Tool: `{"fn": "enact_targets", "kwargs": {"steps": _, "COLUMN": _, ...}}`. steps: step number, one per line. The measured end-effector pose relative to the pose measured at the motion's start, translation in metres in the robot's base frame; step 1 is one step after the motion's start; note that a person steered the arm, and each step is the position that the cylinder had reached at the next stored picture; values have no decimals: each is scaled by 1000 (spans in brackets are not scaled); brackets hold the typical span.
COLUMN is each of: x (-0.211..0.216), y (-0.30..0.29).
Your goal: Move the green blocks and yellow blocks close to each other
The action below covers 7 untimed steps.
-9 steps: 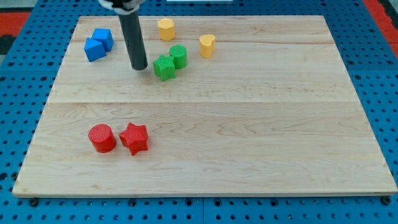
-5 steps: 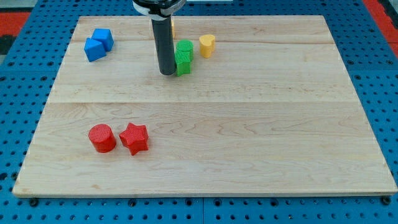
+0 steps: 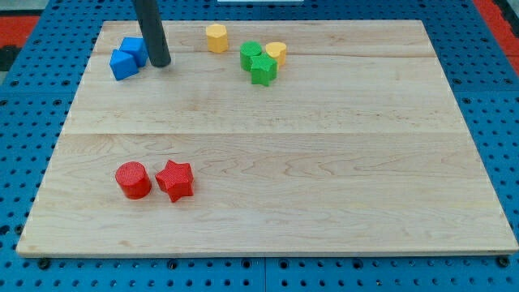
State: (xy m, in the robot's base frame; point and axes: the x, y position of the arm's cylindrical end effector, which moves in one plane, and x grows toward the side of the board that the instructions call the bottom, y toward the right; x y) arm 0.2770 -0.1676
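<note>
Landmark: wooden board (image 3: pixel 324 162), a pale plank surface lying on a blue pegboard (image 3: pixel 24 138); all places below are given relative to this board.
My tip: (image 3: pixel 160 63) lower end of the straight dark rod, set down near the board's top-left corner, just to the view's right of the two blue blocks and well apart from the green and yellow blocks.
End-effector state: a plain rod with no jaws, so nothing opens, closes or clamps; it holds no block.
Green cylinder block: (image 3: pixel 250 53) in the board's top strip, slightly left of the board's middle line, touching the green star block.
Green star block: (image 3: pixel 263 70) directly toward the view's bottom-right of the green cylinder block, still in the board's top strip.
Yellow block, right: (image 3: pixel 276 52) rounded shape, exact form unclear; pressed against the green pair on their view's right side.
Yellow block, left: (image 3: pixel 216 37) faceted, roughly hexagonal; close to the board's top edge, to the view's left of the green pair with a visible gap.
Blue blocks: (image 3: pixel 129 57) a cube and a triangular piece touching each other near the board's top-left corner.
Red cylinder block: (image 3: pixel 133 179) in the board's lower-left area.
Red star block: (image 3: pixel 175 179) just to the view's right of the red cylinder block, near or touching it.
</note>
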Motion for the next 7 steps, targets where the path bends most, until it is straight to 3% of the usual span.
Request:
{"fn": "enact_targets", "kwargs": {"steps": 1, "x": -43, "y": 13}}
{"fn": "enact_targets", "kwargs": {"steps": 2, "x": -58, "y": 43}}
{"fn": "enact_targets", "kwargs": {"steps": 4, "x": -52, "y": 140}}
{"fn": "enact_targets", "kwargs": {"steps": 6, "x": -44, "y": 135}}
{"fn": "enact_targets", "kwargs": {"steps": 7, "x": -54, "y": 103}}
